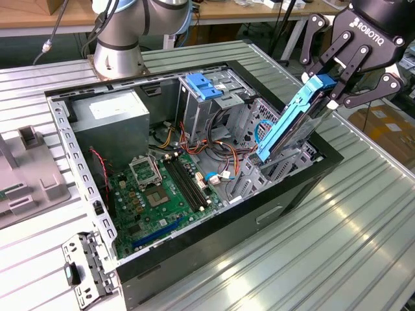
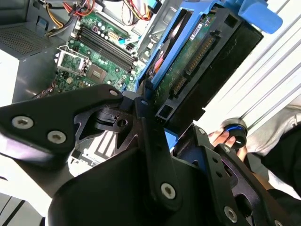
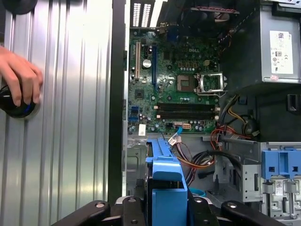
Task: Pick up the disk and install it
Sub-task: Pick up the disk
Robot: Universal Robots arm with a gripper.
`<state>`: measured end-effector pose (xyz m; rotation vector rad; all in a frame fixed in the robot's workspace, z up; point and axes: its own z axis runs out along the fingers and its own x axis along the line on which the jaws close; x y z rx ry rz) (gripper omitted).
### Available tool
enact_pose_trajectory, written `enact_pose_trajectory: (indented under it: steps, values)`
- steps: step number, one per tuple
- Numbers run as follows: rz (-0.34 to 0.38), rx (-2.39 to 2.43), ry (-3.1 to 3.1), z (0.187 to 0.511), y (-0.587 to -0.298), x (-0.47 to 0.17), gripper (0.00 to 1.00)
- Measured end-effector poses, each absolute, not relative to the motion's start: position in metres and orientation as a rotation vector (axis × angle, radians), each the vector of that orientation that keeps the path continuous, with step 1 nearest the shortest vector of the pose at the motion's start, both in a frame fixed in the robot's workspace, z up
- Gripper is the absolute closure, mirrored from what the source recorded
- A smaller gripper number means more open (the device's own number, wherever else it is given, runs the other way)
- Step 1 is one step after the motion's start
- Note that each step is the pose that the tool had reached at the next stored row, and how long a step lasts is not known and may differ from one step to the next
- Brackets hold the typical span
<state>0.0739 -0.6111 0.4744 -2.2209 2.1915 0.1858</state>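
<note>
Disk [image 1: 292, 120], edged with blue plastic rails, is clamped at its upper end between the fingers of the gripper [image 1: 329, 87]. This is at about two o'clock in the exterior view. The disk hangs steeply tilted, its lower end reaching down towards the metal drive bay [image 1: 269, 172] at about three o'clock. Whether it touches the bay I cannot tell. In the second wrist view the disk's [image 2: 197, 61] green circuit side and connector edge face the camera. In the first wrist view one blue rail [image 3: 167, 188] juts out between the black finger links.

Under it lies the open computer case [image 1: 272, 217]. Its green motherboard [image 1: 155, 194] sits at about eight o'clock and the grey power-supply box [image 1: 110, 120] at about ten. A light-blue latch piece [image 1: 204, 84] sits on another bay at twelve. The arm's base [image 1: 120, 48] stands at eleven. The case rests on a ribbed metal table [image 1: 337, 259]. Beside the case, a person's hand [image 3: 19, 77] rests on a round black-and-blue object [image 3: 14, 107] on that table.
</note>
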Motion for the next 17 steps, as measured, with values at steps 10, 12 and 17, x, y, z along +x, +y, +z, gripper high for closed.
enact_pose_trajectory:
  steps: [10,12,17]
  values:
    - [0.187,-2.221,2.192,0.474,-0.613,0.089,0.63]
    - [0.187,-2.221,2.192,0.474,-0.613,0.092,0.63]
    - [0.188,-2.222,2.193,0.473,-0.614,0.102,0.63]
